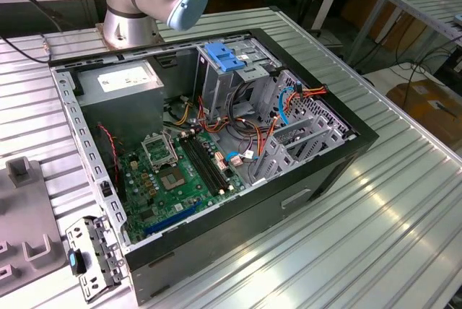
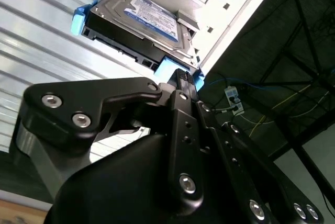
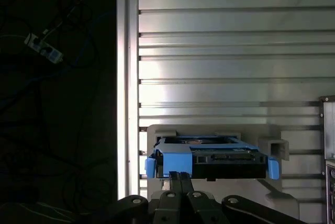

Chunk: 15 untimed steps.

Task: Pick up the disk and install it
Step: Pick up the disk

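Note:
The disk is a silver hard drive with a white-and-blue label and blue side rails. In both wrist views it stands upright in a grey holder on the ribbed metal table. My gripper is shut, its two black fingers pressed together with nothing between them. The tips are right at the blue rail on the disk's near edge; I cannot tell whether they touch it. In the exterior view the open computer case lies on the table, with a grey drive cage inside topped by a blue latch.
The arm's base stands behind the case in the exterior view. Inside the case are a green motherboard, loose cables and a grey box with a white sticker. The table's edge runs close beside the disk, with dark floor beyond.

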Motion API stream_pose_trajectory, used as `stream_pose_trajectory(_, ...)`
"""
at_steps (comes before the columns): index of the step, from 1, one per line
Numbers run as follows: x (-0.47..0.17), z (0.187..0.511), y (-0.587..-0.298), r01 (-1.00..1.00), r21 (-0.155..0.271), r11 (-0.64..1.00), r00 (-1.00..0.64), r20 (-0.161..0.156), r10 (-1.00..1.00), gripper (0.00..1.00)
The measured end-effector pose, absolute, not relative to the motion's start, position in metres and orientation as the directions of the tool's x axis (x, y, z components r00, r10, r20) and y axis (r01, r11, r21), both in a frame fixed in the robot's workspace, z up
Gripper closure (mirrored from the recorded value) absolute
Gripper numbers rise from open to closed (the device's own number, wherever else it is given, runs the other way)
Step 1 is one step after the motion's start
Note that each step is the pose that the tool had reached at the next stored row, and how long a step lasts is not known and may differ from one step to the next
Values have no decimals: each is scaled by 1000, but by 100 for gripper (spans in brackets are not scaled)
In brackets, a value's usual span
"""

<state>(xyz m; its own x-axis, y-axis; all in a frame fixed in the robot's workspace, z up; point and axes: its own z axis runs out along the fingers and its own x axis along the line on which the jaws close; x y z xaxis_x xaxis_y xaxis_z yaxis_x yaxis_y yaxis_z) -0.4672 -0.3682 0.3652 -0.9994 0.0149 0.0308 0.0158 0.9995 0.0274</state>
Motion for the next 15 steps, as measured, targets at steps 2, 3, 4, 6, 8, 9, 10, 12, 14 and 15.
stream_pose_trajectory(2, -468, 365, -368, 16, 27, 1000, -999, 31, 15, 89)
stream_pose_trajectory(3, -468, 365, -368, 16, 27, 1000, -999, 31, 15, 89)
stream_pose_trajectory(4, -468, 365, -368, 16, 27, 1000, -999, 31, 15, 89)
stream_pose_trajectory(6, -468, 365, -368, 16, 27, 1000, -999, 31, 15, 89)
stream_pose_trajectory(8, -469, 365, -368, 16, 27, 1000, -999, 31, 15, 89)
stream_pose_trajectory(9, -469, 365, -368, 16, 27, 1000, -999, 31, 15, 89)
stream_pose_trajectory(10, -469, 365, -368, 16, 27, 1000, -999, 31, 15, 89)
stream_pose_trajectory(12, -469, 365, -368, 14, 27, 1000, -999, 31, 13, 89)
stream_pose_trajectory(14, -469, 365, -368, 5, 27, 1000, -1000, 31, 4, 89)
stream_pose_trajectory(15, -469, 365, -368, -4, 27, 1000, -1000, 31, -4, 89)
